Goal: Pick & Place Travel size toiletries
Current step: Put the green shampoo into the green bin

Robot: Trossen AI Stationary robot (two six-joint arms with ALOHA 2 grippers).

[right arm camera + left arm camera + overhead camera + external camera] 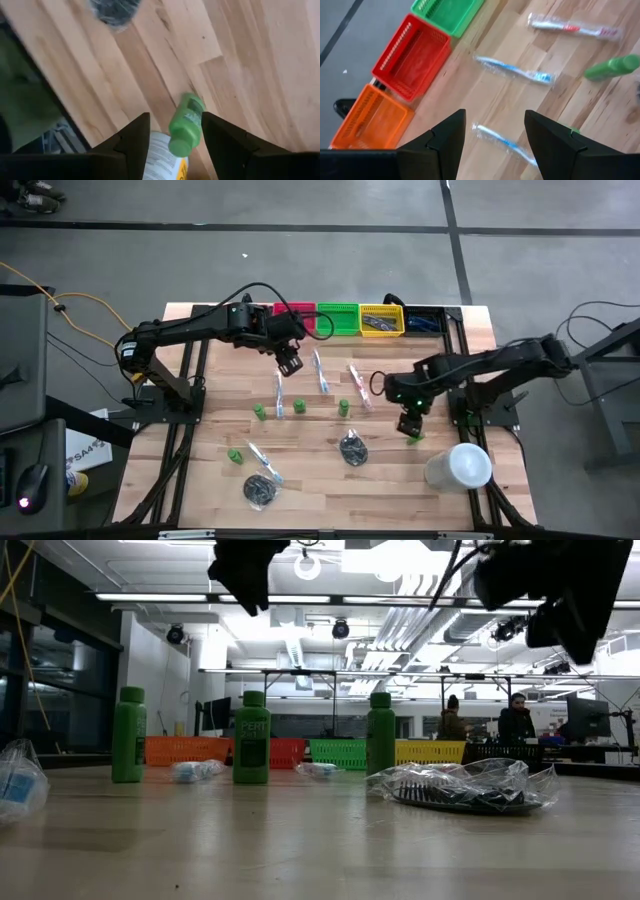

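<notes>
Right gripper poised over a fallen green bottle

We see the right gripper (411, 427), fingers spread, over a green bottle (186, 125) lying flat just beside the white cylinder (458, 467); the left gripper (289, 362), also spread, hangs far from the cylinder, over wrapped toothbrushes (514, 73)

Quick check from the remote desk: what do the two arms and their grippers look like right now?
Both arms are dark, jointed, with black cables looping along them. The left gripper and right gripper each end in two black, angular, wedge-shaped fingers. A small green light shows near the right arm's wrist. No markings are readable.
</notes>
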